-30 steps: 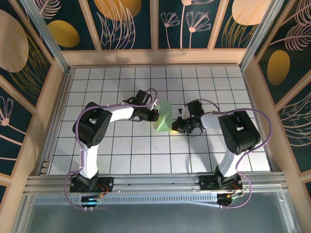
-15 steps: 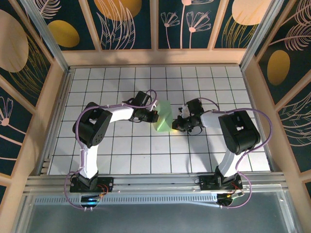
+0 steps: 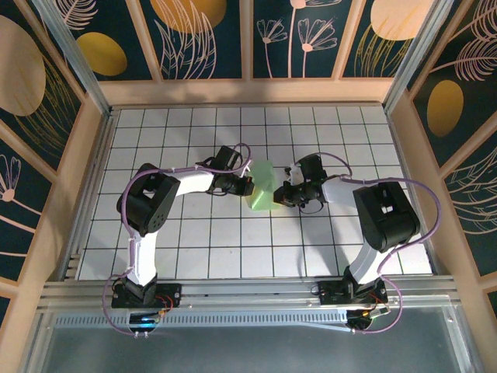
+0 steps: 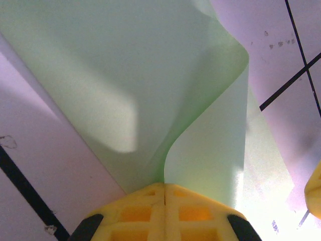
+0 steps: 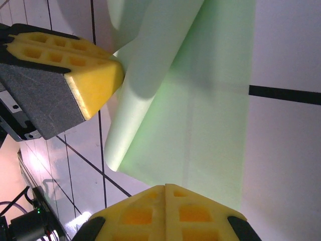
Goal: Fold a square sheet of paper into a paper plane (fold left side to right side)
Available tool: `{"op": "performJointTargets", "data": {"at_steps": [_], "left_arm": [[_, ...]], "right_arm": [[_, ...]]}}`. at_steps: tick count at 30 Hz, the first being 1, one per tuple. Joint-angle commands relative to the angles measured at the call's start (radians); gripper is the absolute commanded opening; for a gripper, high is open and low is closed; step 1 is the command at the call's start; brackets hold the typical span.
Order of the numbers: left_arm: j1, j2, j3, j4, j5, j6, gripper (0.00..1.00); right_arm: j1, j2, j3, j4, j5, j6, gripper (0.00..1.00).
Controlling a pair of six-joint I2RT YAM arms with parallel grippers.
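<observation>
Your sheet (image 3: pixel 262 191) sits mid-bench (image 3: pixel 194 233), its left side curled up and over toward the right. The left end effector (image 3: pixel 248 185) is clamped shut on that raised edge, likely to carry it across. The right end effector (image 3: pixel 284 198), closed and holding nothing, is lifted a little above the sheet.

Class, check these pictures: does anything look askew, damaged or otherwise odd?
Yes: the paper in the middle of the table is not flat. The side pinched in the left pincer bows up and curls over in a soft roll, with no sharp crease. No tear shows.
</observation>
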Motion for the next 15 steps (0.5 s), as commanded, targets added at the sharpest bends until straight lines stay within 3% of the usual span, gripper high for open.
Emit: {"op": "performJointTargets", "data": {"at_steps": [1, 15], "left_arm": [[0.006, -0.006, -0.006, -0.019, -0.007, 0.004, 0.00], [0.007, -0.034, 0.020, -0.066, -0.002, 0.069, 0.00]], "right_arm": [[0.013, 0.042, 0.004, 0.029, -0.010, 0.022, 0.00], [0.013, 0.100, 0.003, -0.044, 0.076, -0.027, 0.00]]}}
